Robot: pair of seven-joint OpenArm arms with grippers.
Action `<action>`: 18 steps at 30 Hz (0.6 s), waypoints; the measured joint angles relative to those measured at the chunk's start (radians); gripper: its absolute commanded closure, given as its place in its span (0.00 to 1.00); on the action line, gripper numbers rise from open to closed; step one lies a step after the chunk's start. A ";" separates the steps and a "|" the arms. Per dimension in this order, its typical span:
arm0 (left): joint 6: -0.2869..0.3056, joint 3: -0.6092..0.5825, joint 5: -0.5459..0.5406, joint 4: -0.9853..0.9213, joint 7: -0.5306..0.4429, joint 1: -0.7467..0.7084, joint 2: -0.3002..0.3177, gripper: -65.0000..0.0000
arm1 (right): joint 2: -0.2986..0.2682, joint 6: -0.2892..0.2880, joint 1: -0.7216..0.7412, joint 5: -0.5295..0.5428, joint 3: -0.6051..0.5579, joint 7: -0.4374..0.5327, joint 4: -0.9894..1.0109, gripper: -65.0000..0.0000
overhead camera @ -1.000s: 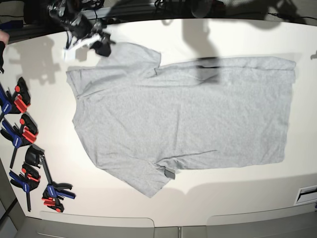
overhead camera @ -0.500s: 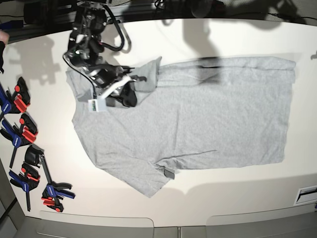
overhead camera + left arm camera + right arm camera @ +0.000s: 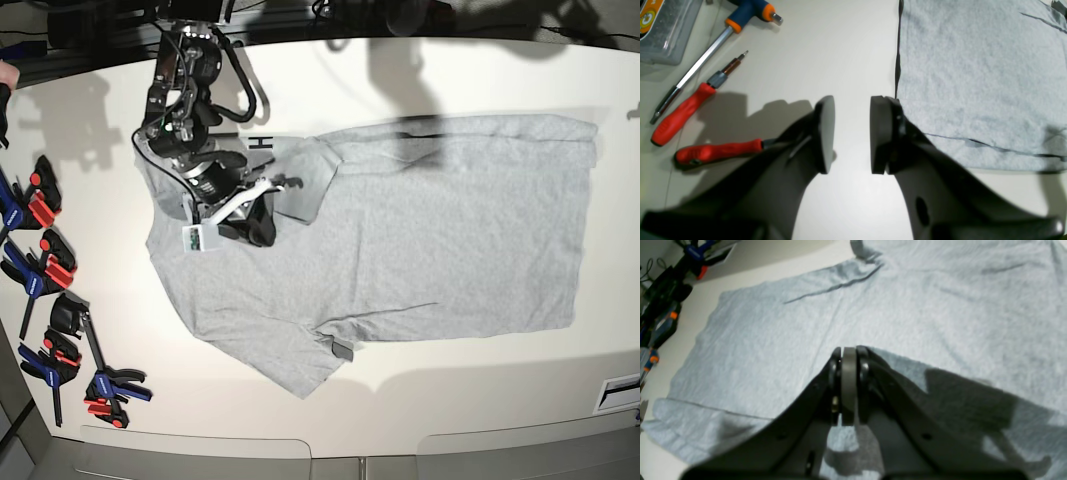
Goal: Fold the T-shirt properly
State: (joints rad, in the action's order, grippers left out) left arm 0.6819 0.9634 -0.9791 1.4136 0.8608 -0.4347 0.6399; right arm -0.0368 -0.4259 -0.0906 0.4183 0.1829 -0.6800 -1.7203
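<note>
The light grey T-shirt [image 3: 420,230] lies spread flat on the white table [image 3: 450,390], collar end to the left. My right gripper [image 3: 268,200] is shut on the upper sleeve [image 3: 305,175] and holds it turned over onto the shirt's chest. A black letter [image 3: 262,142] shows beside the turned fabric. In the right wrist view the right gripper [image 3: 848,355] has its jaws pressed together on a thin grey strip above the T-shirt [image 3: 773,340]. My left gripper [image 3: 851,133] is open over bare table, just beside the T-shirt's [image 3: 973,83] edge, with nothing between its fingers.
Several blue and red clamps [image 3: 45,270] lie along the table's left edge. Near the left gripper lie red-handled screwdrivers [image 3: 683,110], a blue and orange T-handle tool [image 3: 746,10] and a clear plastic box [image 3: 663,30]. The lower sleeve [image 3: 290,360] lies flat.
My right gripper has moved from the far left corner down and right over the shirt, drawing the upper sleeve inward with it. A black letter has come into view.
</note>
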 measured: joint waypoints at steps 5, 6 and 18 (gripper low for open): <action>0.000 0.000 0.000 0.000 0.000 0.000 0.000 0.74 | 0.001 0.000 0.006 -0.014 0.000 0.003 0.000 0.80; 0.000 0.000 0.000 0.000 0.000 0.000 0.000 0.74 | 0.000 0.001 0.006 -0.018 0.000 0.008 0.000 0.69; 0.000 0.000 -0.066 0.000 0.042 0.000 0.000 0.74 | 0.001 0.003 0.088 -0.019 0.019 -0.025 -0.001 0.54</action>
State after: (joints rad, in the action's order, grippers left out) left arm 0.6823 0.9634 -1.0447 1.4136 0.9028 -0.4351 0.6399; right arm -0.0357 -0.4225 -0.0029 0.3996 0.2020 -0.7052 -1.7214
